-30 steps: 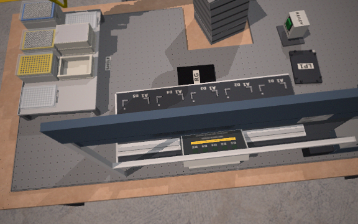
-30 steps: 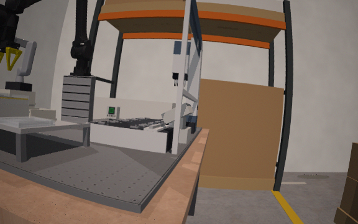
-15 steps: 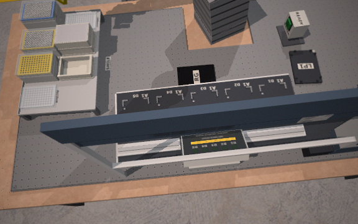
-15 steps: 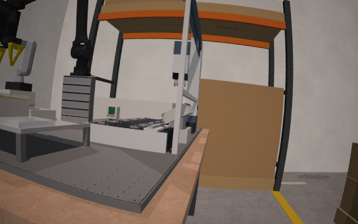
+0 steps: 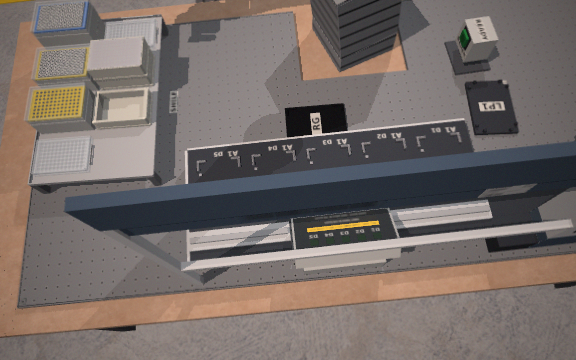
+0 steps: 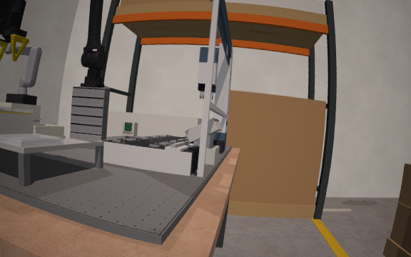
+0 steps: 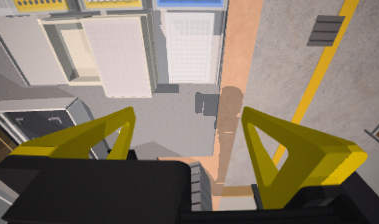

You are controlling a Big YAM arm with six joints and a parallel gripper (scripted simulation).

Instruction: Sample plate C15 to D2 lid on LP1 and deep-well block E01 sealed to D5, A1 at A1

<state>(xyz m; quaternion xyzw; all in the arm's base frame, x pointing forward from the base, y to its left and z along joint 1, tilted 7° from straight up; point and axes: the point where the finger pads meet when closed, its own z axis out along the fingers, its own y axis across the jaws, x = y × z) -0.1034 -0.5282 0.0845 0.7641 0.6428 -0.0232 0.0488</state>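
The gripper [image 7: 187, 145] hung high above the shelf's [image 5: 118, 165] near edge, its yellow fingers spread wide with nothing between them. The lidded plate [image 5: 62, 155] and the stacked sealed block [image 5: 118, 55] sat on the shelf — well apart from the deck strip [image 5: 328, 150].

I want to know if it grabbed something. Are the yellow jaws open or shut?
Open. The gripper has its yellow jaws spread wide, with nothing between them.

Claw [image 7: 187, 135] high up, pointing down, yellow fingers fully spread, empty.
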